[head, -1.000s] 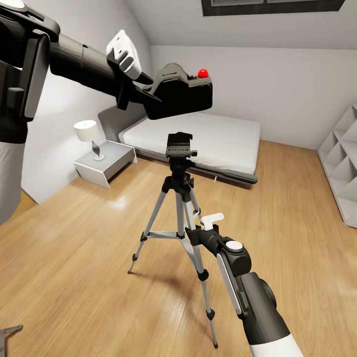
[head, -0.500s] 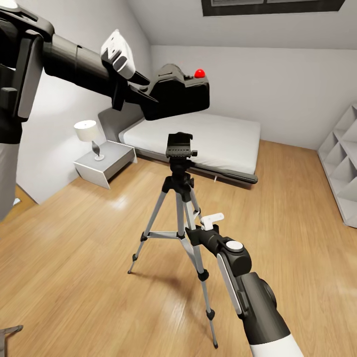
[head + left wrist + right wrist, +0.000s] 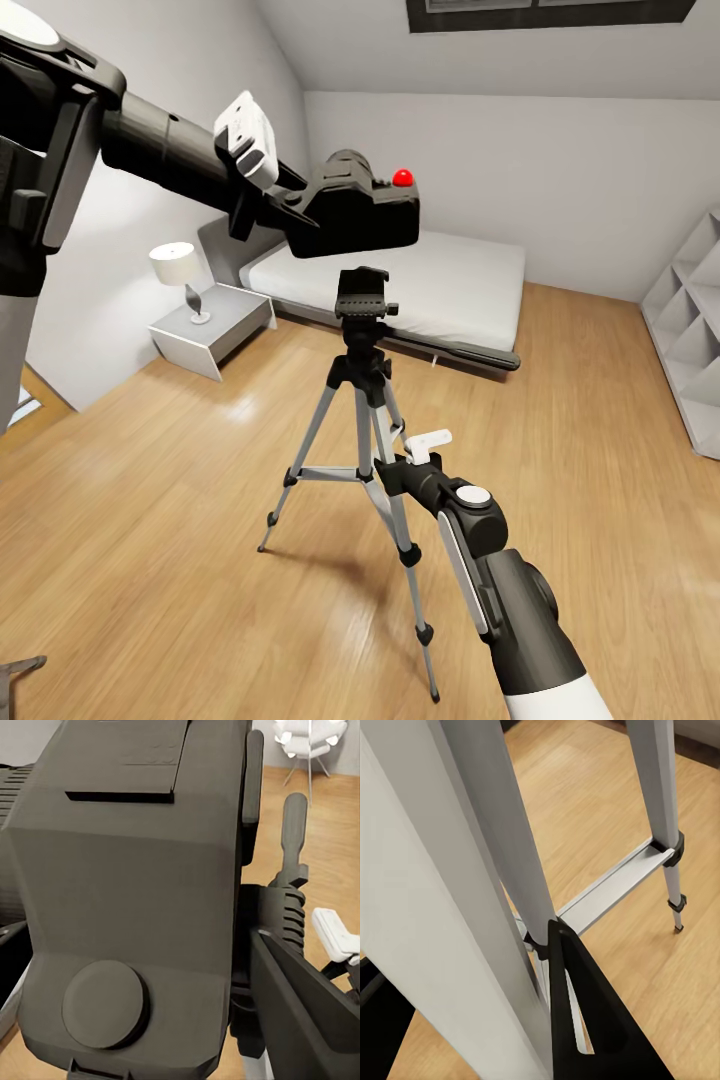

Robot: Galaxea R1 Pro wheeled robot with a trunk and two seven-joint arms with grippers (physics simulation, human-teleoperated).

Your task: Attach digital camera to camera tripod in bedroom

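While the left gripper stays clamped on the digital camera, that camera hangs just above the head plate of the camera tripod, a little toward the bed side and with its long body lying roughly level, red button up. So, to my eye, the move ahead is mostly straight down, with the left arm plainly the one to make it. Down low, the right gripper sits against a silver leg, but I cannot tell whether it actually grips.
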